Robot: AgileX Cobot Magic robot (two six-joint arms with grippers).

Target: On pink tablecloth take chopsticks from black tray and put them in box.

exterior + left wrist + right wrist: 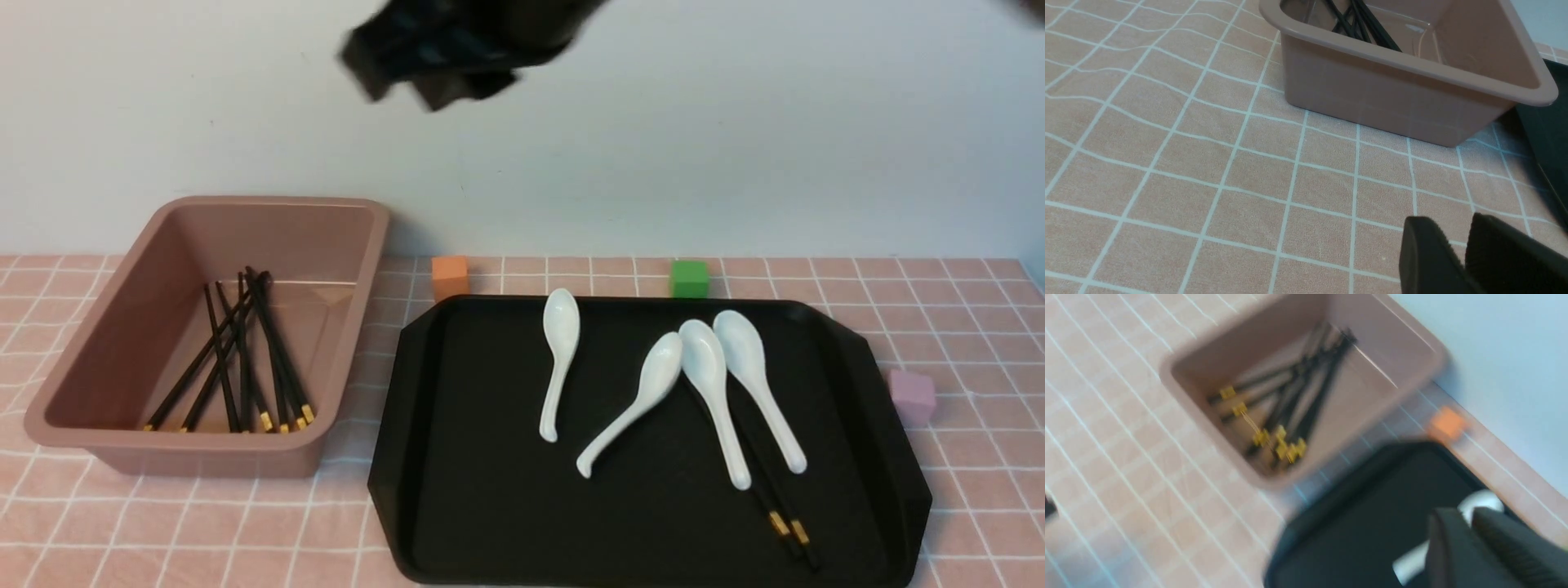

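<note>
L gripper [1457, 228] part open, R gripper [1468, 518] nearly closed, empty; only front shows 2 chopsticks [775, 518] on tray [490, 506].

The front view looks forward from the robot's side, raised and tilted down over the pink tablecloth [963, 327], far enough back to hold the whole box [269, 202], nearly all of the black tray [490, 506] and the wall [735, 147] behind; the left wrist view sits low and close over the cloth, facing slantwise at one outer wall of the box [1372, 98], its own jaws large in the foreground; the right wrist view, blurred, hangs high and looks steeply down into the box [1229, 355]; all three share the box with its chopsticks [245, 359] and an edge of the tray; front and right wrist views also share the orange cube [449, 276].
</note>
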